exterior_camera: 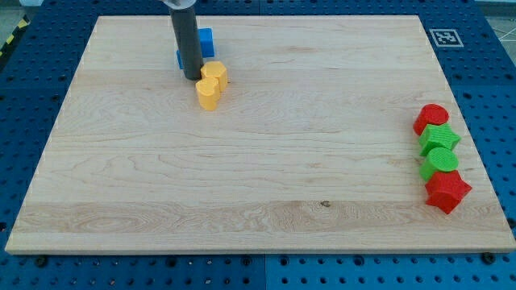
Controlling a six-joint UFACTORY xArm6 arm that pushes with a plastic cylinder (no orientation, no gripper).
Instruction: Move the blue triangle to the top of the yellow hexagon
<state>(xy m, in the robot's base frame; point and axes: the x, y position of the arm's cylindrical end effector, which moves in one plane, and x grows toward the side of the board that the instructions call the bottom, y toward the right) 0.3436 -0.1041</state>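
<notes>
My tip [192,77] rests on the wooden board [258,185] near the view's top left. Two blue blocks sit partly hidden behind the rod: one [206,42] just to its right and farther up, the other [180,58] showing at its left edge. I cannot tell which is the triangle. Two yellow blocks touch each other just right of my tip: the upper one [215,74] right beside the tip, the lower one [208,93] below it. Their exact shapes are hard to make out.
At the view's right edge a column of blocks runs top to bottom: a red round block [431,118], a green star [439,139], a green round block [441,161] and a red star [447,192]. A marker tag [443,37] sits beyond the board's top right corner.
</notes>
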